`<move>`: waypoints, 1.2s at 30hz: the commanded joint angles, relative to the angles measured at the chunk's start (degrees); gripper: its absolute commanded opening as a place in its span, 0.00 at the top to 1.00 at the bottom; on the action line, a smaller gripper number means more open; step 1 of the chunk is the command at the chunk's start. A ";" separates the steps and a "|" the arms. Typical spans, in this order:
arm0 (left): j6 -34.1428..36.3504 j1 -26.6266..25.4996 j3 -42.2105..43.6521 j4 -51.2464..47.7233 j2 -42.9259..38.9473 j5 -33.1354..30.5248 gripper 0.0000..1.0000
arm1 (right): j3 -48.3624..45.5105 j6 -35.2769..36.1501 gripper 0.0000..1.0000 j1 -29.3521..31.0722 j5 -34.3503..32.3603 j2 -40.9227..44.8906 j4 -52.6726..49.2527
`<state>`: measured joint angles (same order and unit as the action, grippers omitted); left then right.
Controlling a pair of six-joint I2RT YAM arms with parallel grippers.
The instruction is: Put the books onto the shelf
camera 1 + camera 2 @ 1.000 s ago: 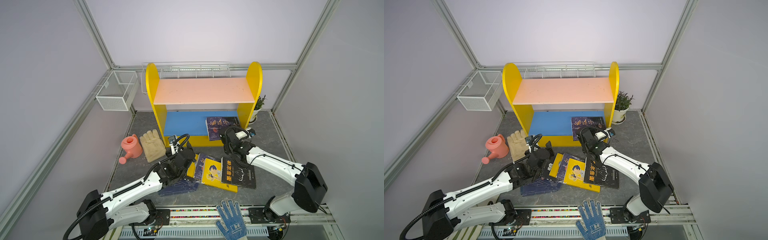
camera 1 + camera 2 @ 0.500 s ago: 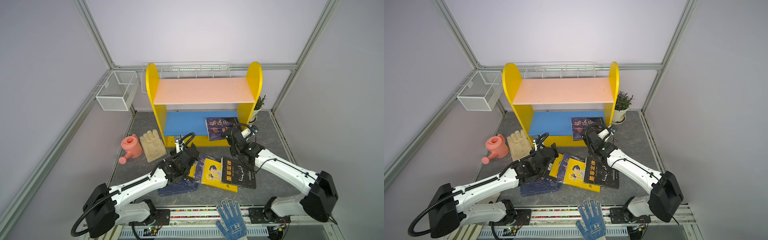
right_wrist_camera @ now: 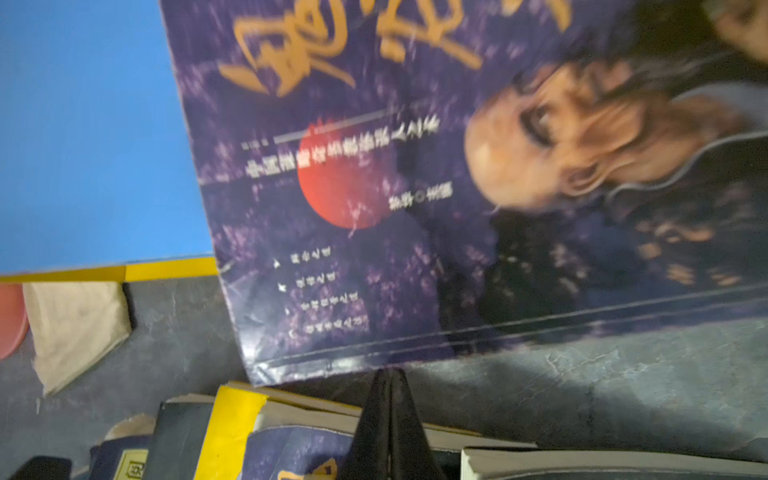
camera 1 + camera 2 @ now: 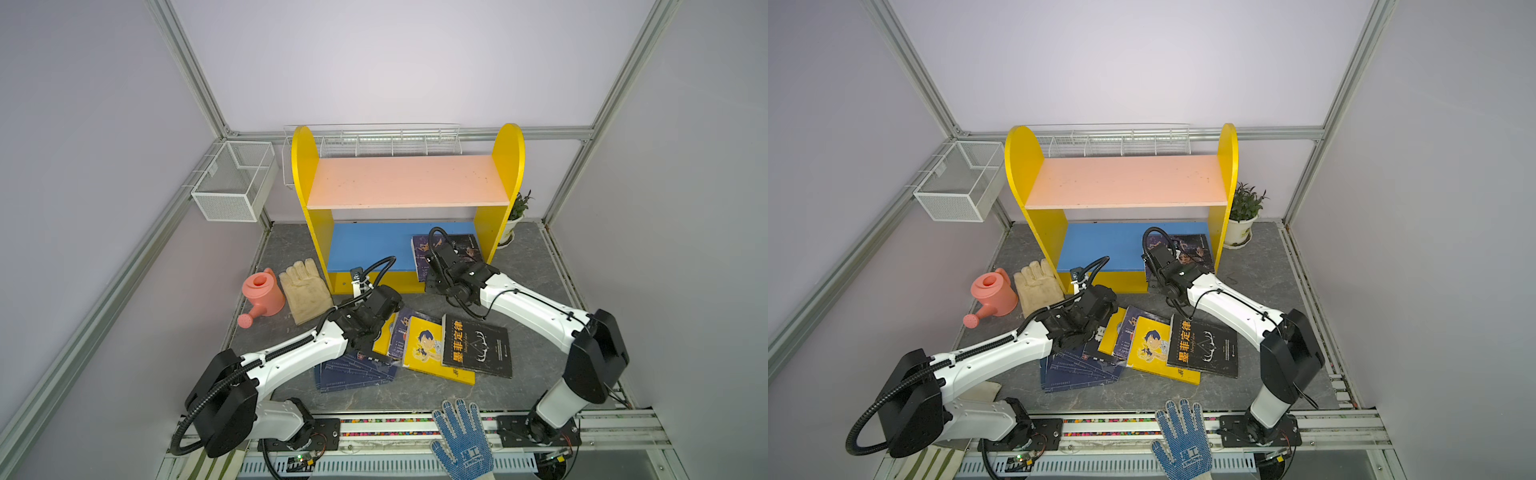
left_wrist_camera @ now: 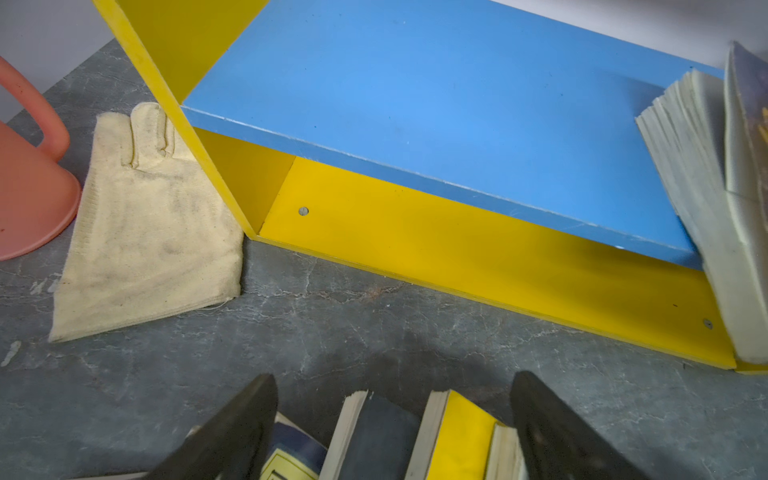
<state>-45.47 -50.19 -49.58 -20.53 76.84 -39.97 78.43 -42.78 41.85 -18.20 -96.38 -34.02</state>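
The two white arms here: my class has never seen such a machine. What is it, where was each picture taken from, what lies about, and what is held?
They are robot arms, each ending in a two-fingered gripper. Two pictures look down on everything; two come from cameras on the wrists. On the table stand the shelf, a watering can, a beige glove and scattered books; one purple book lies on the shelf's blue board. The left gripper is open, the right gripper shut; neither holds anything.

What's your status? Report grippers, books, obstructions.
Left gripper open above floor paperbacks. Right gripper shut, empty, tip at purple paperback overhanging blue lower board of yellow shelf. Cream fabric glove beside shelf, not blocking.
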 commanded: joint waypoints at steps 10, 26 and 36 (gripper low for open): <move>-1.73 0.13 -0.60 -3.03 -1.78 -1.25 0.11 | 2.20 0.59 0.94 -10.23 9.51 -3.17 0.26; 1.47 0.16 -1.86 -0.69 -0.33 1.03 0.11 | 6.48 3.91 0.94 -12.49 4.70 -5.40 -0.50; 13.39 -0.53 -0.78 12.68 0.73 18.90 0.11 | -10.98 -6.87 0.94 -14.74 -1.12 9.97 2.85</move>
<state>-37.85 -50.26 -49.71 -14.85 76.42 -29.23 71.57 -43.77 28.49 -15.79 -92.29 -31.81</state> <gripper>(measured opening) 0.888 0.063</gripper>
